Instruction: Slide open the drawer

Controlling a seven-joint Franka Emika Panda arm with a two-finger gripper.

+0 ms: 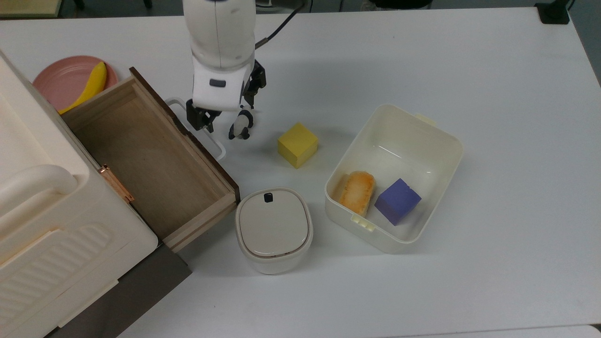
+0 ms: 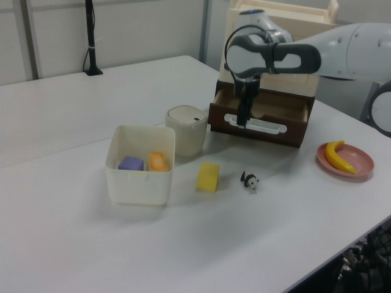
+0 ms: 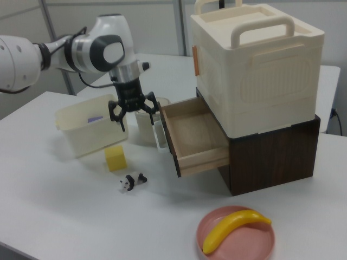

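Here we note the gripper (image 1: 226, 109), fingers spread and clamped on nothing, just at 3 o'clock of the handle (image 1: 199, 127) in the top view, while the drawer (image 1: 150, 159), long axis running 11 to 5 o'clock, stands pulled well out of the cabinet (image 1: 42, 211).
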